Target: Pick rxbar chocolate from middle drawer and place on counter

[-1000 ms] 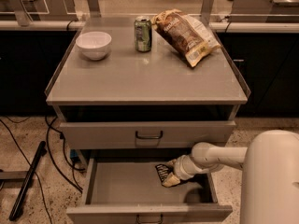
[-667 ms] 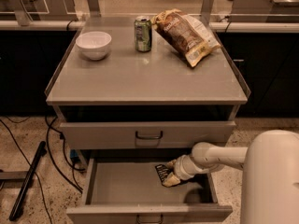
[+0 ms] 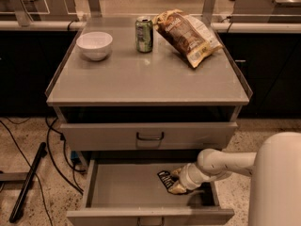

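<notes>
Where the middle drawer (image 3: 117, 192) gapes at lower centre, jaws clasp the black, white-lettered rxbar chocolate (image 3: 164, 178); the grey surface (image 3: 141, 76) above carries a bowl (image 3: 94, 44)

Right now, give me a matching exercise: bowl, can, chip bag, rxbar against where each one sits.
Things:
1. white bowl
2. green can
3. chip bag
4. rxbar chocolate

Places:
A. in the open drawer, at the gripper
B. counter, back right
C. counter, back left
D. counter, back middle

Pairs: 1-C, 2-D, 3-B, 4-A.

The gripper is down inside the open drawer, at the bar's right end.
</notes>
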Robot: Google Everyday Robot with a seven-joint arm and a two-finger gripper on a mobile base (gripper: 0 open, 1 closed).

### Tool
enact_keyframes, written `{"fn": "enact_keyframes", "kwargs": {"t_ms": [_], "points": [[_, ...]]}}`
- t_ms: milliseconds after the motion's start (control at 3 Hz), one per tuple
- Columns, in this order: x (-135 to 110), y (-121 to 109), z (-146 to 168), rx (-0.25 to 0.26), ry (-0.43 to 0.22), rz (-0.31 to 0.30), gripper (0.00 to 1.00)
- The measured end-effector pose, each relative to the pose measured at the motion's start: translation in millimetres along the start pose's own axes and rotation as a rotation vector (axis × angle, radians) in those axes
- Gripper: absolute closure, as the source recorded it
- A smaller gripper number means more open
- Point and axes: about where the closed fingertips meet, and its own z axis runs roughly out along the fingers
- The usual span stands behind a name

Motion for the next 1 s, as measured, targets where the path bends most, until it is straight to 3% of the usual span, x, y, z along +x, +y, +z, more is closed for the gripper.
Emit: {"fn": "enact_keyframes", "kwargs": {"t_ms": [333, 1000], "points": [[-2.7, 32.3, -13.7, -0.039, 0.018, -0.035, 1.0], [-2.3, 27.1, -28.8, -0.01, 0.02, -0.02, 1.0]]}}
